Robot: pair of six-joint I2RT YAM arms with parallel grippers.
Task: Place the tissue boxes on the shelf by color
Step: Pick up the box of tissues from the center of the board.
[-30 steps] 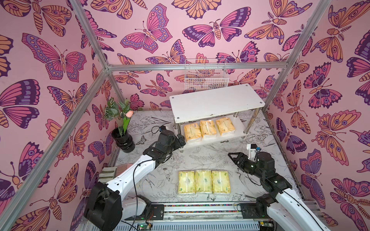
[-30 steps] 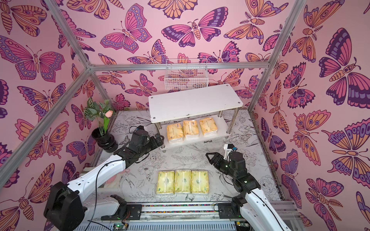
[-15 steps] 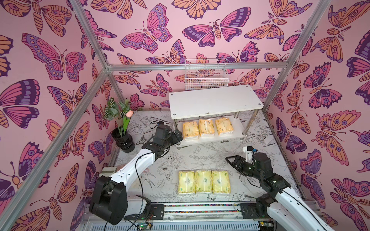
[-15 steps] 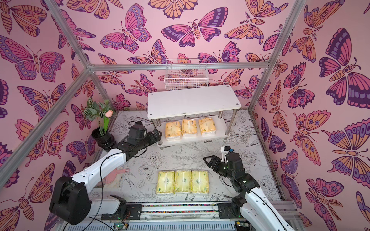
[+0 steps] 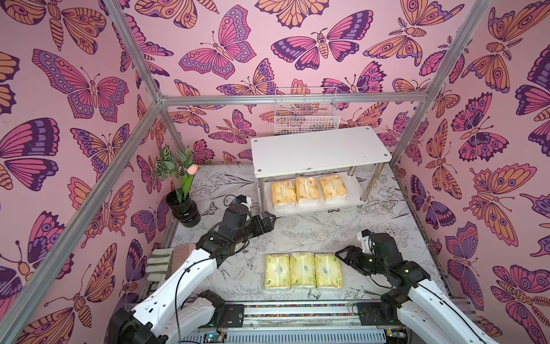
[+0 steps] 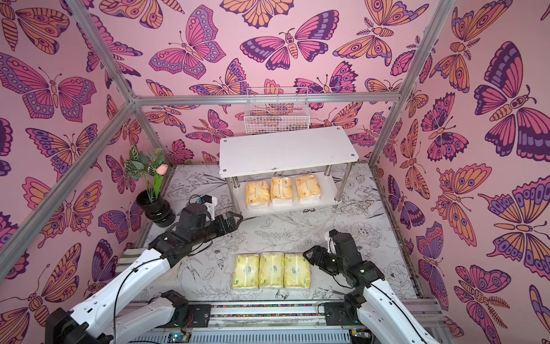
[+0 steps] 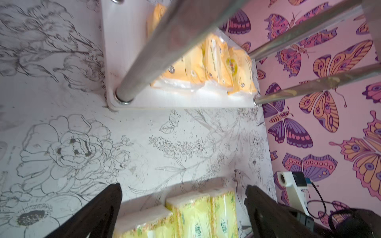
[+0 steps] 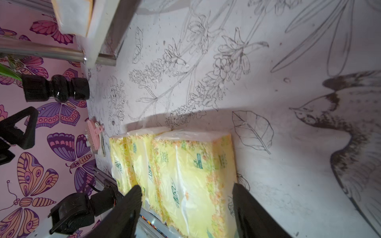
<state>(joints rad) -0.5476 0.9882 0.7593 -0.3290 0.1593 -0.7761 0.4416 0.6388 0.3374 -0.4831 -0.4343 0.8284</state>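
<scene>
Lower left of the frame, in both top views, the left arm reaches up and right. Its left tool (image 5: pixel 268 220) is held well above the bench (image 5: pixel 312 232), near the frame-left front corner of the shelf (image 5: pixel 318 152). The left wrist view shows its jaws apart with nothing between them.

Centre frame, 3 orange-yellow packs (image 5: pixel 306 190) sit side by side on the lower board (image 5: pixel 352 195). The upper board (image 5: pixel 342 146) is bare. Below them in frame, 3 pale yellow-green packs (image 5: pixel 302 269) lie on the bench in 1 row, touching. Each long axis runs up and down the frame, toward the shelf.

Right of that row, the right tool (image 5: pixel 342 256) is just beside the upper right corner of the rightmost pale pack (image 5: pixel 327 269). It points toward frame left, with the forearm held low. Its jaws are spread and empty, and the right wrist view shows that pack directly ahead of them.

Assessment: the right arm is clearly the nearer to the row. A short advance toward frame left should bring the jaws across that pack's short width. The bare upper board is the likely destination.
</scene>
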